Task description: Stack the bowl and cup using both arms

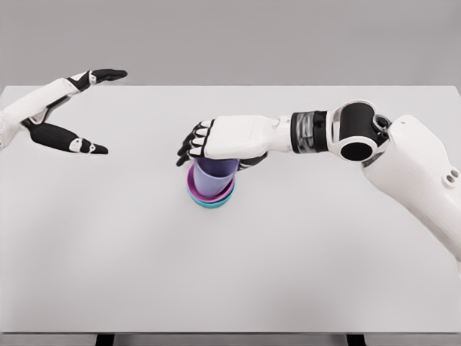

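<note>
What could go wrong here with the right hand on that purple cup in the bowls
1. The right hand is curled over the purple cup, which sits in the stacked bowls. If the fingers catch the rim as they open, the cup could tip or lift out.
2. The stack looks slightly off-centre, so a sideways pull may drag it across the table.
3. The left hand is open and far to the side, so it cannot steady the stack.

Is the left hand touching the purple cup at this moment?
No, the left hand is open and far off at the table's left side, while only the right hand is on the purple cup.
</note>
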